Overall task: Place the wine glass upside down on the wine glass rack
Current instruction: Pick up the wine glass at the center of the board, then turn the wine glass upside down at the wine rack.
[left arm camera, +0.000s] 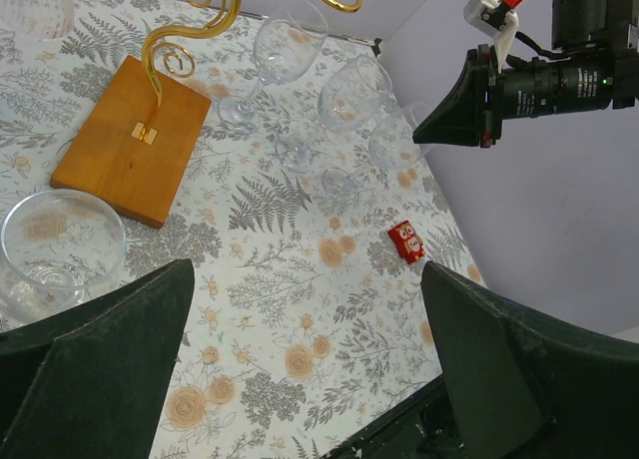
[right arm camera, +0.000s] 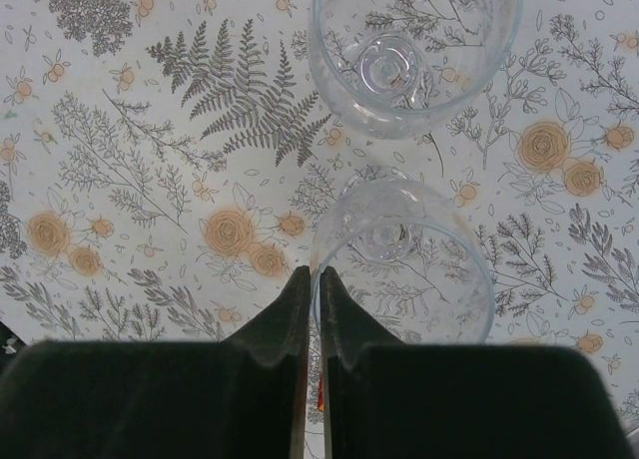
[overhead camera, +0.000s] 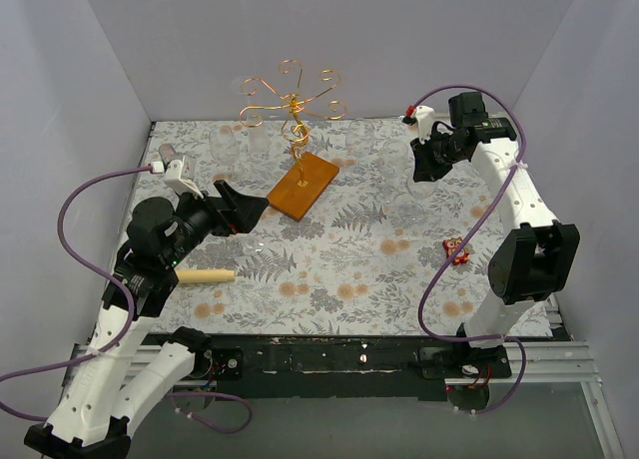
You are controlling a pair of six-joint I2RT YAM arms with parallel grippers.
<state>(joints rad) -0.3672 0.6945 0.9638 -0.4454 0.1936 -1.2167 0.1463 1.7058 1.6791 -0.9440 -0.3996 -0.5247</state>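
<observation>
Right gripper point(right arm camera: 313, 276): clenched to a thin slit on the rim of the wine glass point(right arm camera: 419, 269), one finger inside the bowl and one outside. The glass stands mouth up on the floral cloth, toward the far right corner of the table. A second glass point(right arm camera: 419, 50) stands just beyond it, also mouth up.

Left gripper point(overhead camera: 247, 208): released, fingers spread wide, grasping nothing. It hangs over the left half of the table, just short of the rack's base. Another glass point(left arm camera: 60, 244) stands mouth up just beside its left finger; contact cannot be confirmed.

Wine glass rack point(overhead camera: 292, 100): upright at the middle of the far edge, its wooden base point(overhead camera: 303, 185) angled toward the table's centre. A glass hangs on one of the curled arms that are in view.

Other items noted: further glasses point(left arm camera: 285, 50) along the far edge, a small red object point(overhead camera: 456, 250) near the right edge, and a wooden rod point(overhead camera: 205, 275) near the left edge.
</observation>
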